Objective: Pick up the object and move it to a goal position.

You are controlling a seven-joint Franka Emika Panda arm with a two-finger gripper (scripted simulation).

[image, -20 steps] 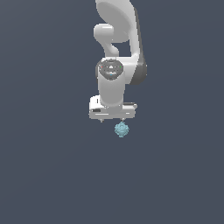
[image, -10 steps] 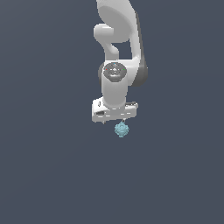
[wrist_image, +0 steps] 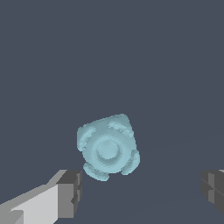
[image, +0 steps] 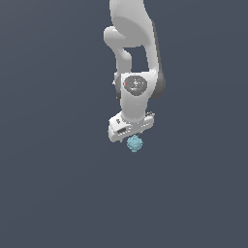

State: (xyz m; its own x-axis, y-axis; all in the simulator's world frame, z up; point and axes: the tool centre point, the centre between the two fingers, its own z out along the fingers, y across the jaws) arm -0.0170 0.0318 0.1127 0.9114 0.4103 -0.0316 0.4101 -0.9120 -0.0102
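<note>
In the exterior view, the object (image: 134, 143) hung just below the gripper (image: 131, 134), a rounded lump with no clear long axis. In the wrist view, the object (wrist_image: 107, 147) faced the camera between 2 spread-apart fingers (wrist_image: 70, 194), untouched.

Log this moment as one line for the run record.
phase: approach | gripper: open, above lump | lump: teal, not gripped | goal: not visible

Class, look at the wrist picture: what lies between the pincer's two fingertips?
In the wrist view only bare dark floor lies between the fingertips; the teal lump sits just beyond that gap, touching neither. The pincer stands open.
</note>
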